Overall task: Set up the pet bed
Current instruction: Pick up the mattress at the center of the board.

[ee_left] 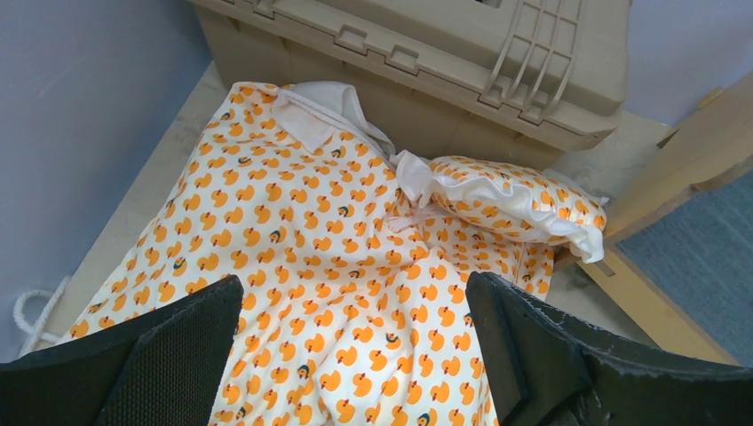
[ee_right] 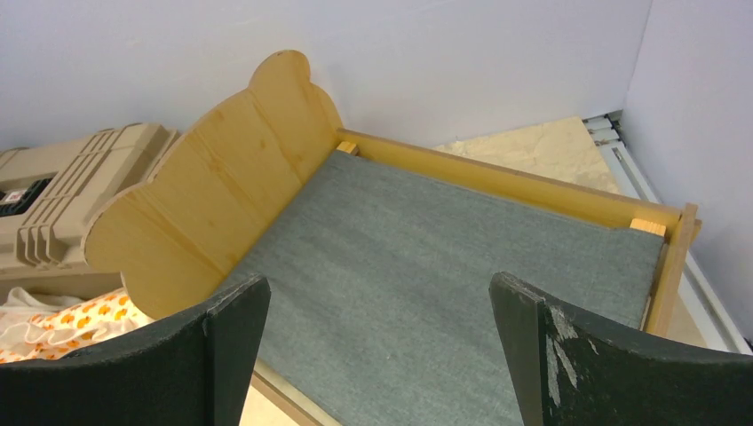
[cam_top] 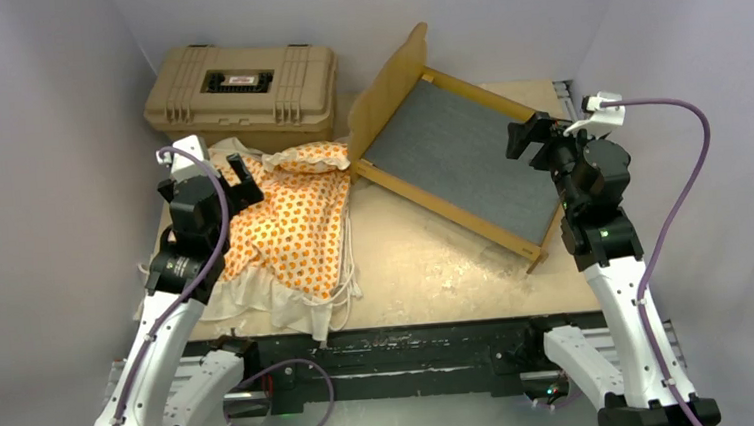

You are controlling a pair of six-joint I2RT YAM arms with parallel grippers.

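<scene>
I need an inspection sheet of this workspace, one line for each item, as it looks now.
Surface: pale, worn table.
Job's things: wooden bed frame angled at back right, grey base uncovered; duck-print mattress cushion crumpled at left; pillow on its far end.
Clutter: closed tan hard case at back left.
Grippers: left gripper open over the cushion; right gripper open over the frame; both hold nothing.
Cables: a purple cable loops along each arm.
Surroundings: plain grey walls on three sides.

Soft, even light; sharp focus.
</scene>
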